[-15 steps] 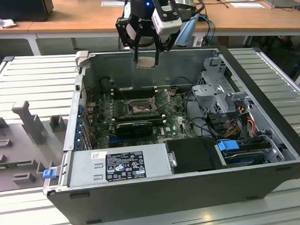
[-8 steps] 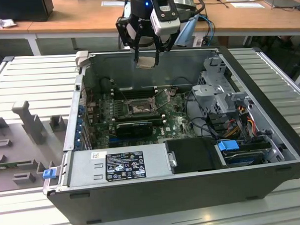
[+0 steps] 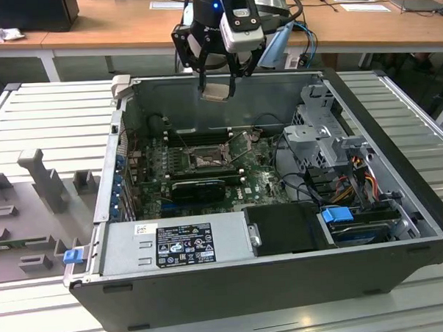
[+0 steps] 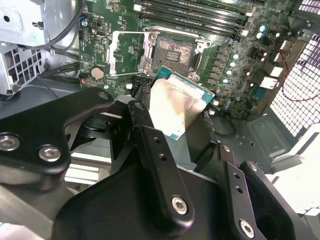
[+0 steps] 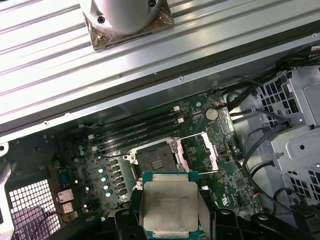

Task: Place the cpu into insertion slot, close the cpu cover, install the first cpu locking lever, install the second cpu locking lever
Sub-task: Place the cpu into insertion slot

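Observation:
The cpu [image 3: 217,93], a pale silvery square chip, hangs high over the open computer case with my gripper [image 3: 217,87] shut on its two sides. Both wrist views show the cpu [image 4: 177,107] [image 5: 169,205] between the black fingers [image 4: 142,125] [image 5: 122,222]. Well below it lies the insertion slot [image 3: 209,158] [image 4: 175,50] [image 5: 155,161] on the green board, bare, with nothing in it. The cpu cover [image 4: 127,52] [image 5: 197,152] is swung open and lies beside the slot. The chip sits roughly over the slot's near edge in the wrist views.
Long black memory slots [image 3: 198,135] run behind the socket and a black expansion card [image 3: 198,187] lies in front of it. A power supply [image 3: 173,241] fills the case's front; a drive cage [image 3: 327,143] with cables [image 3: 358,175] stands at the exterior view's right.

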{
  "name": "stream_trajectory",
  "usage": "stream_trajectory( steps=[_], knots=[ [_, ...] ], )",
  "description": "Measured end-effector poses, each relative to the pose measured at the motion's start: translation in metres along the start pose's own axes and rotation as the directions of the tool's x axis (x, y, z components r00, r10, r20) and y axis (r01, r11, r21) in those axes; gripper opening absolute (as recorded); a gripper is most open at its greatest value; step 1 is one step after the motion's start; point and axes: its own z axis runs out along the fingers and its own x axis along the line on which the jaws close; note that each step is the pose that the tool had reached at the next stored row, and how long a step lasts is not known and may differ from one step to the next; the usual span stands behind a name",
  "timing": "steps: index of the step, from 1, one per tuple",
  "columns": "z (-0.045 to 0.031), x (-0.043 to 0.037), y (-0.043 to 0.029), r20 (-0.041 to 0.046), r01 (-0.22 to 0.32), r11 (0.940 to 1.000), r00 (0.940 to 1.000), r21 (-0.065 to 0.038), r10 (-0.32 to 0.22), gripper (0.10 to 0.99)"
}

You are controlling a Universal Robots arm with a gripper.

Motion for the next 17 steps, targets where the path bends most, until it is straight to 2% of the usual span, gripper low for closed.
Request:
stream_trajectory(
  steps=[10, 17],
  knots=[
    [0.0000, 0.0000, 0.0000, 0.0054, -0.060, 0.9982, 0.9982, -0.001, 0.060, 0.525],
    [0.0000, 0.0000, 0.0000, 0.0107, -0.121, 0.9927, 0.9926, -0.003, 0.121, 0.525]
  ],
)
